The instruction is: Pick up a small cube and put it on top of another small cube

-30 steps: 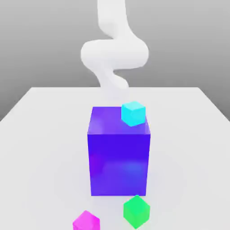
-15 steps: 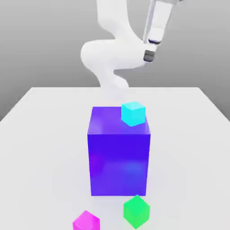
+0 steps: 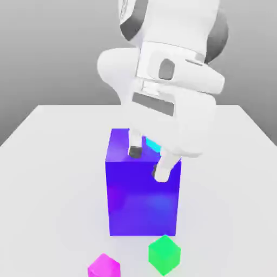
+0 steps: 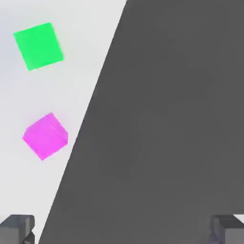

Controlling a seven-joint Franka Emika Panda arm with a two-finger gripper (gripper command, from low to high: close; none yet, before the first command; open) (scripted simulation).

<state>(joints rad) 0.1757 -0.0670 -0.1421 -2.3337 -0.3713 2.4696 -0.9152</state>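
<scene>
Pincer (image 3: 147, 162) spread wide, nothing between the fingers, hanging high in front of the big blue-purple block (image 3: 143, 200). Magenta cube (image 3: 104, 266) sits on the white table (image 3: 48, 162), well below and off to the side of the pincer, toward the camera in the exterior view; the hand view puts it (image 4: 45, 136) ahead of the fingertips, not between them. Green cube (image 3: 164, 254) lies near it, also below the pincer. Cyan cube (image 3: 153, 144) on the block top, behind the fingers, mostly hidden by them.

Step, as I read it: approach, no grasp yet. Next move needs the pincer carried across, lowered over the magenta cube, fingers straddling it.
</scene>
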